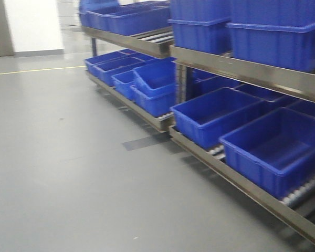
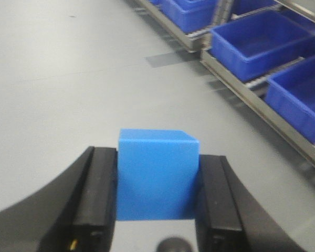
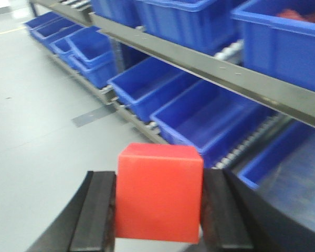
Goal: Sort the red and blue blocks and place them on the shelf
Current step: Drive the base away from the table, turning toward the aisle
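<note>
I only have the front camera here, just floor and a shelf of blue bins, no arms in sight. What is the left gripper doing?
Observer: The left gripper is shut on the blue block, one finger against each side.
Operator: And the right one?
Observer: The right gripper is shut on the red block in the same way.
</note>
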{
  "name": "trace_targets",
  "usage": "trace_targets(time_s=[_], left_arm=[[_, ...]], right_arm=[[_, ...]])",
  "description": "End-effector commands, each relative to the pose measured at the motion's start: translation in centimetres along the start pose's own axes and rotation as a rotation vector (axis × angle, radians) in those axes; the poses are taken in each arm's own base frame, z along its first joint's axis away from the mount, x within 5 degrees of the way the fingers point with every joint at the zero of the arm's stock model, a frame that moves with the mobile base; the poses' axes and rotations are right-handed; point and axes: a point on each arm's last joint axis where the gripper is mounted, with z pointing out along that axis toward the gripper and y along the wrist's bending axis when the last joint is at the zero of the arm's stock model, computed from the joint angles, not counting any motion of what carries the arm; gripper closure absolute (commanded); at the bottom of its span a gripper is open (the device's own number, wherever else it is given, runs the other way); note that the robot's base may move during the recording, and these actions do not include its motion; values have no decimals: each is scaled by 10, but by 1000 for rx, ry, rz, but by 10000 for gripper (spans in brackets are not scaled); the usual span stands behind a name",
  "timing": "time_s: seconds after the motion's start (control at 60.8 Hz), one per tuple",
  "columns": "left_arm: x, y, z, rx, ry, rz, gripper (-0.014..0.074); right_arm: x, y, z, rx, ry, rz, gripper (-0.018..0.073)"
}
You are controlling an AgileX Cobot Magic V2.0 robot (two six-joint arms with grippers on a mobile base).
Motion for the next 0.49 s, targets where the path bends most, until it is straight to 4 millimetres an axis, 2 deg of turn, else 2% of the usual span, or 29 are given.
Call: trace_targets(time_s=[0.0,0.477], left_arm=[[-16,-3,-4,21,-106,0,474],[-16,-3,-4,21,-106,0,474]], right_arm=[[-17,2,-3,-13,-121,-20,502],[-17,2,-3,-13,-121,-20,502]])
